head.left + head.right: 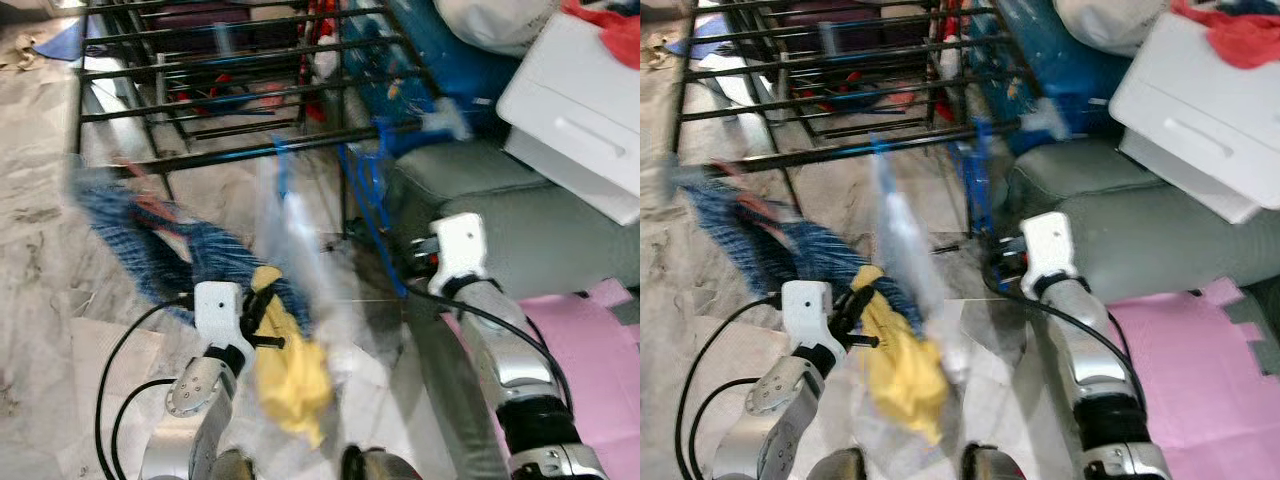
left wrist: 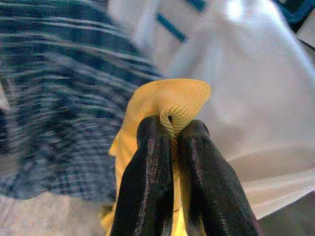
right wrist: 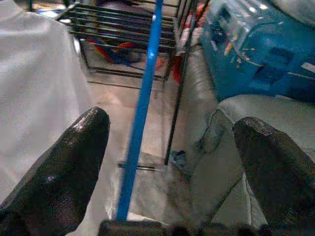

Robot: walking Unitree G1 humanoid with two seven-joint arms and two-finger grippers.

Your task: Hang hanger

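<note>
My left gripper (image 2: 172,129) is shut on a fold of yellow cloth (image 2: 167,98), which hangs below it over the floor (image 1: 290,370). A blue plaid garment (image 1: 150,230) and a blurred white garment (image 1: 300,250) lie just beyond it. A thin blue hanger bar (image 3: 142,108) runs between the wide-apart fingers of my open right gripper (image 3: 171,123) and neither finger touches it. In the eye views that blue hanger (image 1: 365,200) stands beside the black drying rack (image 1: 240,100), just ahead of my right wrist.
A grey sofa (image 1: 520,220) lies to the right with a white box (image 1: 590,110) on it. A blue container (image 1: 440,60) stands behind it. A pink mat (image 1: 590,340) lies on the sofa at lower right. Marble floor lies at the left.
</note>
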